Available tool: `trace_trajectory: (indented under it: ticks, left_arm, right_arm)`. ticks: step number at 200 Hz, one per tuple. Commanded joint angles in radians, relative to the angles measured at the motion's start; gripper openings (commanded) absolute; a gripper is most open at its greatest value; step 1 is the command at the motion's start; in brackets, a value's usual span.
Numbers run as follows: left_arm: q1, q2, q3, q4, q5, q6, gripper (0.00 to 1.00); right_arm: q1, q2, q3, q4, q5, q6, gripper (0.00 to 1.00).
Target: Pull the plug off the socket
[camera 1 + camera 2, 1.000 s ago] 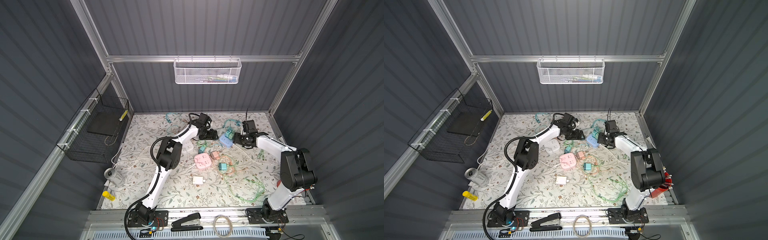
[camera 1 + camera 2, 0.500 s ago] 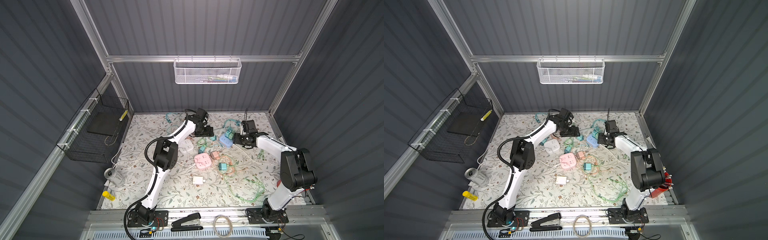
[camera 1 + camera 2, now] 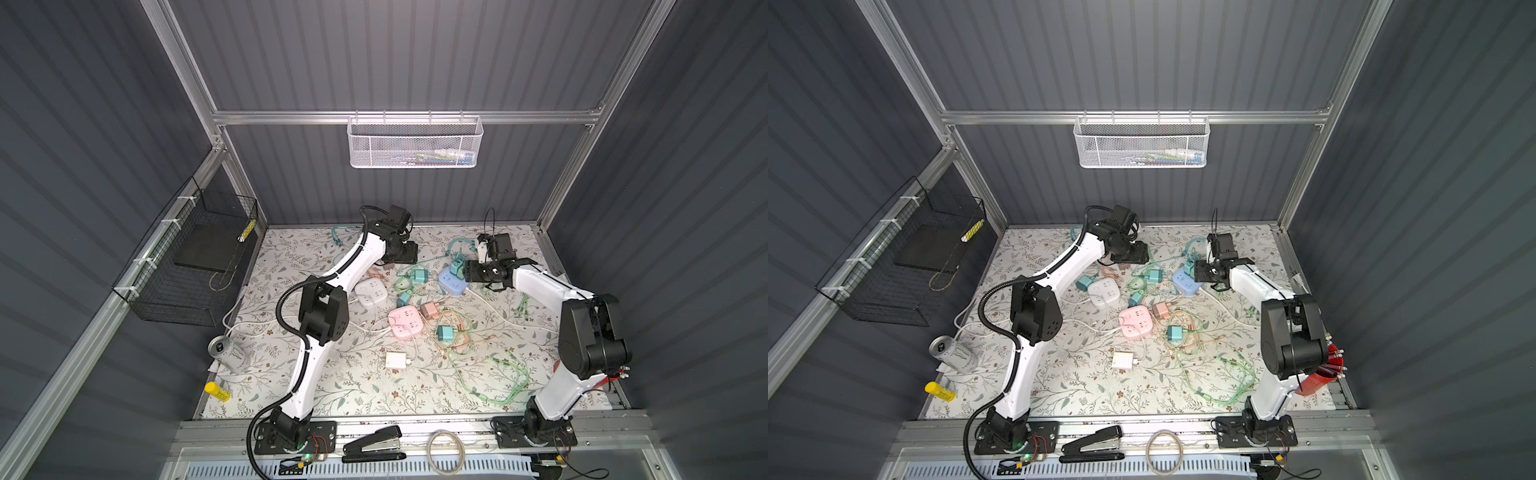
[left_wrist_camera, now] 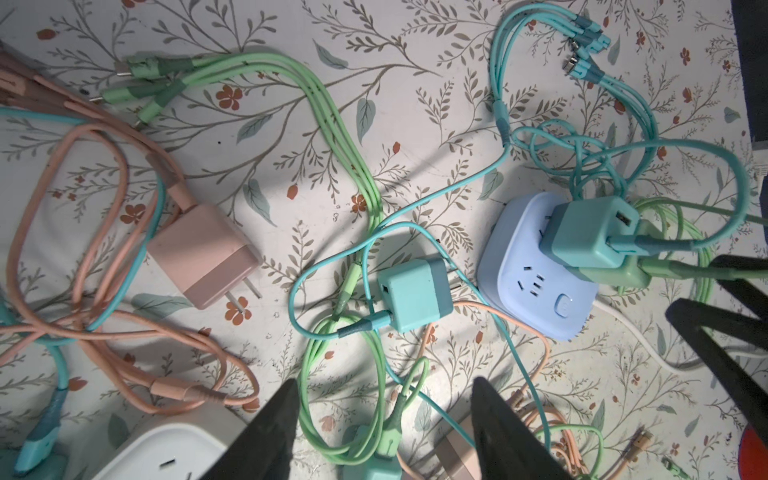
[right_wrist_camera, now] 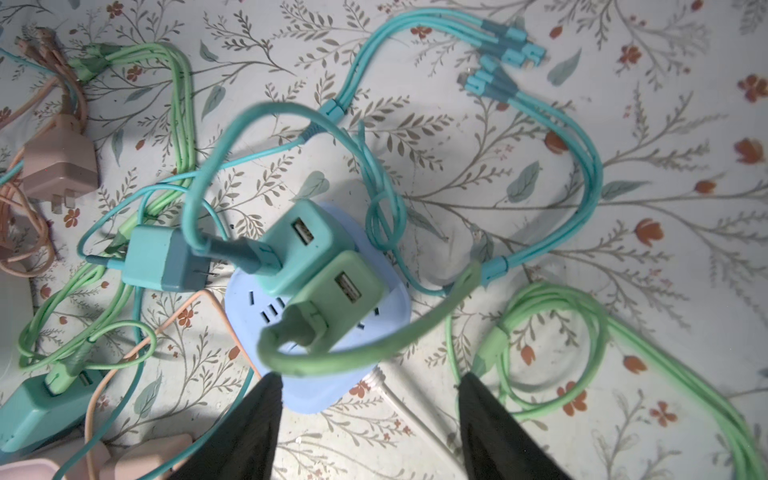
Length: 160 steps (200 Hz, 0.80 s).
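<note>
On floral mat (image 3: 332,374), plugs (image 5: 309,245) stand upright in socket (image 5: 332,390); left pincer (image 4: 386,386), right pincer (image 5: 370,376) released.

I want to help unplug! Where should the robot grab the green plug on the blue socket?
Probably pinch the green plug by its two free flat sides, coming from above. It stands upright on the blue socket, the teal plug hugs another side, and its cable leaves the top.

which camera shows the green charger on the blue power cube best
The right wrist view: the green charger sits centre frame, large, its USB port and seat on the blue power cube clear. The left wrist view shows only a sliver behind the teal charger. In both top views it is too small to make out.
</note>
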<state>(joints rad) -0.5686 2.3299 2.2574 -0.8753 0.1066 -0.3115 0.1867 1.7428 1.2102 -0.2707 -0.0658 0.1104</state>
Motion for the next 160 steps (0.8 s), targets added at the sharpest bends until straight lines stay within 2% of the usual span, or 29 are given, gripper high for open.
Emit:
trace_trajectory:
  ticks: [1,30,54,86,160]
  left_arm:
    - [-0.027,0.031,0.087,-0.020,0.042,0.058,0.67]
    - [-0.057,0.123,0.205,-0.043,0.058,0.114,0.71]
    - [-0.061,0.152,0.193,0.017,0.090,0.115,0.75]
    - [-0.063,0.178,0.157,0.101,0.157,0.111,0.81]
    - [-0.065,0.233,0.136,0.188,0.252,0.148,0.81]
  right_arm:
    - [-0.004,0.030,0.042,-0.061,-0.036,-0.131,0.67]
    - [-0.006,0.049,0.062,-0.091,-0.045,-0.231,0.66]
    - [-0.006,0.058,0.072,-0.091,-0.075,-0.289,0.65]
    - [-0.006,0.097,0.091,-0.090,-0.060,-0.339,0.65]
    - [-0.006,0.199,0.193,-0.107,-0.042,-0.429,0.67]
